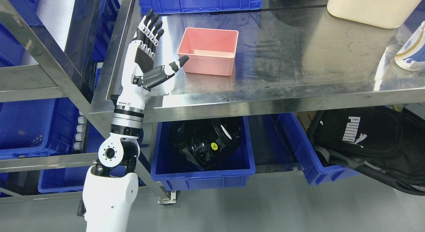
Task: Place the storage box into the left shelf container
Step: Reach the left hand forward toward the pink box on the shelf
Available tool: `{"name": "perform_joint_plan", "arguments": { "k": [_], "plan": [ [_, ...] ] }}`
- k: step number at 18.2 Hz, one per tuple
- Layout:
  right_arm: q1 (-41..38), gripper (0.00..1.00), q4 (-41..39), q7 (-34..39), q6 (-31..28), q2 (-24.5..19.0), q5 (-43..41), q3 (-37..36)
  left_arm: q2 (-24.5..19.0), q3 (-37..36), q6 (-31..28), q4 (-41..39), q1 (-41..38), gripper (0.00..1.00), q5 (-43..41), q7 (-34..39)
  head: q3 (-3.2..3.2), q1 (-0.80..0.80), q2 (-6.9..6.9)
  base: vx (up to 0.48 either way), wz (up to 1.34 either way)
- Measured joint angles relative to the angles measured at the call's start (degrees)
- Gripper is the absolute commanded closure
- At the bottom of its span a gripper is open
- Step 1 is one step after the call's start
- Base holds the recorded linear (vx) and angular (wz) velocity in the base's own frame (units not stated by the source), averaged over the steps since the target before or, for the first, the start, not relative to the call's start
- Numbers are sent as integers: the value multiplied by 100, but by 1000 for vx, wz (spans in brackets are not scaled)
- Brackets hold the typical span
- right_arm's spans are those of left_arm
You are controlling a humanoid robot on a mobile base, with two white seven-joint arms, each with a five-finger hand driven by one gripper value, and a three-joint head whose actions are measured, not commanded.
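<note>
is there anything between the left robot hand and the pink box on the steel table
Nothing visible does. The left robot hand is open just left of the empty pink plastic storage box on the steel tabletop, its thumb tip reaching the box's near-left corner, with only bare metal between them.

Grey floor point(282, 205), stainless steel shelving point(282, 92) with reflective top, second steel rack point(40, 75) at left, even indoor light

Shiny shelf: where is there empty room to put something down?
The shelf is bare in the wide stretch between the pink box and the bottle, in front of the cream tub. It is tight on the left, where the open left robot hand sits beside the pink box.
</note>
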State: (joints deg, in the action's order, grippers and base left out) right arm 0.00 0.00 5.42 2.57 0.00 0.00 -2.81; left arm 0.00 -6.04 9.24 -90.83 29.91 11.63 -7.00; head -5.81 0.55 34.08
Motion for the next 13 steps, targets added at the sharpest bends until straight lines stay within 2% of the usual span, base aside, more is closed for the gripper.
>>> {"name": "perform_joint_plan", "arguments": {
  "k": [5, 8, 13],
  "plan": [
    [0, 0, 0, 0, 0, 0, 0, 0, 0, 236, -40, -6, 109, 0, -7, -467, 0, 0, 0, 0, 0],
    [0, 0, 0, 0, 1, 0, 0, 0, -97, 416, -63, 1, 460, 0, -10, -1550, 0, 0, 0, 0, 0],
    [0, 0, 0, 0, 15, 0, 0, 0, -798, 514, -88, 102, 1020, 0, -259, -3379, 0, 0, 0, 0, 0]
  ]
}}
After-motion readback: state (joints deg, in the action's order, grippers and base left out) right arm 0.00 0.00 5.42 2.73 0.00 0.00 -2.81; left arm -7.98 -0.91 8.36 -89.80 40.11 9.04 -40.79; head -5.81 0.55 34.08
